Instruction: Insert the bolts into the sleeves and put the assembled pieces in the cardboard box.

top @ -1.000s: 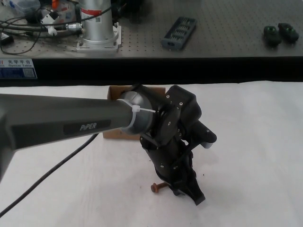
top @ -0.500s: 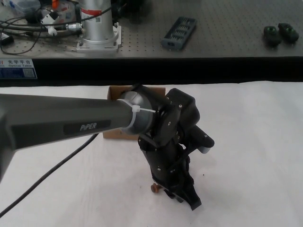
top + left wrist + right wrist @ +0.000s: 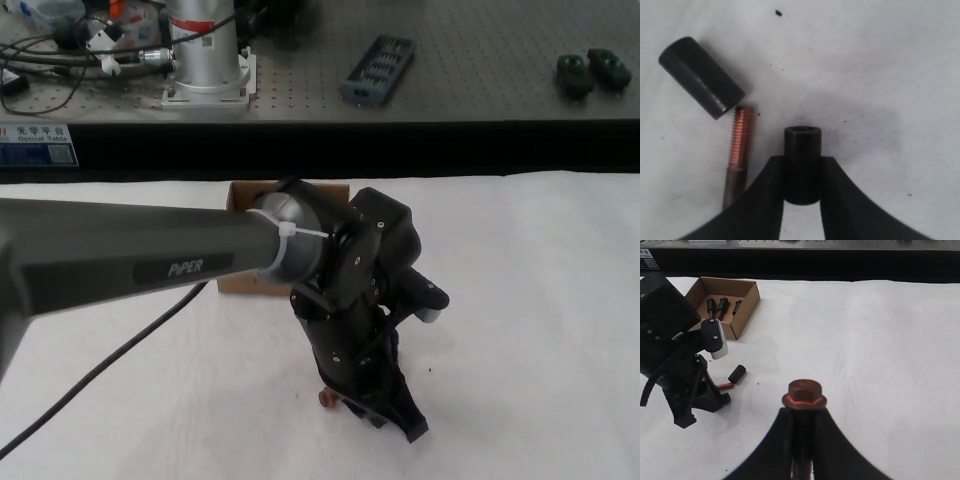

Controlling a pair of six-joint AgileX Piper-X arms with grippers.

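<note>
Copper-coloured hex-head bolt [image 3: 804, 394] sits head-up, clamped between the fingers of the right gripper [image 3: 804, 414] over the white cloth [image 3: 890, 365], well apart from the open brown cardboard box [image 3: 746, 312], where several dark assembled pieces [image 3: 720, 306] lie. Down at the cloth near the box, the left gripper [image 3: 802, 162] is closed on a short black cylindrical sleeve [image 3: 802, 145]. Just beside it on the cloth lie a second black cylindrical sleeve [image 3: 701, 76] and a loose copper-coloured threaded bolt [image 3: 738, 145], its threaded tip close to that sleeve's end.
</note>
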